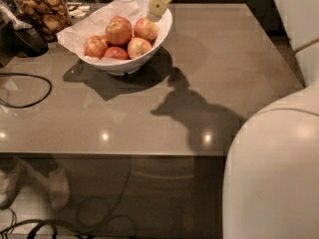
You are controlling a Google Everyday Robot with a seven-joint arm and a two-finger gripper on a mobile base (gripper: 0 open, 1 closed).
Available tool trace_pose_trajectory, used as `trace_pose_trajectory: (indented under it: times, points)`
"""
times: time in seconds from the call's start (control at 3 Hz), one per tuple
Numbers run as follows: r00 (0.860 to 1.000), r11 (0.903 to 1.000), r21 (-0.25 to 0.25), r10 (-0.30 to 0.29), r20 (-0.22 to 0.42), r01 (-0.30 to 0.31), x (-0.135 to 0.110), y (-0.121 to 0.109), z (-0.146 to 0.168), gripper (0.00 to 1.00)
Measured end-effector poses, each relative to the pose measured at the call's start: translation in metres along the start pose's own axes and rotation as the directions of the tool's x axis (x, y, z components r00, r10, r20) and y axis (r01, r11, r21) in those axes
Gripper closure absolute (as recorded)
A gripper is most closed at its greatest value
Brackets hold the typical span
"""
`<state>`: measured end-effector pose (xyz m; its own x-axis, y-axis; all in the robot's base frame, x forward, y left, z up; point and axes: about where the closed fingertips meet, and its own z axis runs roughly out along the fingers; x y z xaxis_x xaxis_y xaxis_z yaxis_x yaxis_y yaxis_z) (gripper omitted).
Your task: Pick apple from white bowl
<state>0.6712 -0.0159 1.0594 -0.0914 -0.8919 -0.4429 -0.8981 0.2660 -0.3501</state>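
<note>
Closest to me, the robot's own white shell (271,178) fills the lower right of my view. Past it lies the grey-brown table (124,118), with the arm's dark shadow (194,111) thrown across its middle and a loop of black cable (30,91) at the left edge.

Farther back sits the white bowl (145,59), lined with crumpled white paper (99,16) that sticks up over its left and rear rim. The apple (118,32) rests in the middle of the bowl, riding a little higher than the smaller apples (139,47) that press against it on every side.

The gripper (156,10) hangs over the bowl's far right rim, coming down from the top edge, its cream tip just above the rightmost apple and beside the paper. It grasps nothing that I can see, and it is fully open.

At the far left corner stands a glass jar of brown snacks (42,9), a dark object (27,38) beside it.
</note>
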Motion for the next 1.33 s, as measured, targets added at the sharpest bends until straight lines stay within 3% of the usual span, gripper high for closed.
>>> trace_pose_trajectory:
  times: [0.33, 1.0, 1.33]
  points:
    - [1.000, 1.0000, 0.004, 0.000, 0.010, 0.000, -0.003, -0.001, 0.003, 0.00]
    - [0.997, 0.9986, -0.016, -0.049, 0.058, 0.050, -0.044, -0.014, 0.038, 0.00]
    - [0.996, 0.9971, -0.031, -0.068, 0.053, 0.070, -0.056, -0.018, 0.057, 0.11]
